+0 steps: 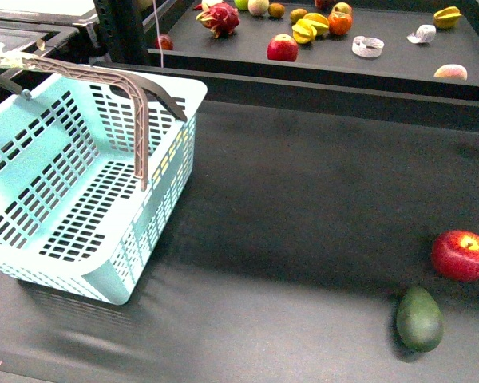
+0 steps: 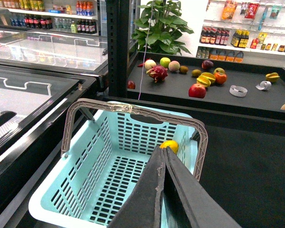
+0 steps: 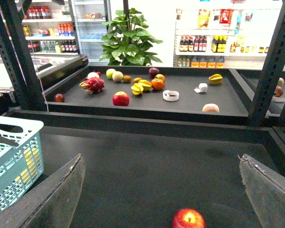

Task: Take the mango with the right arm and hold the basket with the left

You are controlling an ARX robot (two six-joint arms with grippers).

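Note:
The pale turquoise basket [image 1: 104, 263] stands tilted at the left of the dark table, its grey-brown handles [image 1: 140, 120] raised. The yellow-orange mango [image 2: 170, 144] lies inside it against the far wall, and shows as a yellow patch through the slots [image 3: 31, 159] in the right wrist view. My left gripper [image 2: 163, 150] is shut but empty, its two fingers pressed together, not yet on the basket. My right gripper [image 3: 161, 159] hangs open above the table to the right of the basket, nothing between its fingers [image 3: 61, 190].
A red apple [image 1: 461, 255] and a dark green avocado [image 1: 419, 319] lie at the table's right front. The apple [image 3: 188, 219] sits ahead of and below my open right gripper. Behind a raised ledge, a back tray [image 1: 383, 68] holds several fruits. A glass freezer [image 2: 33, 90] stands left.

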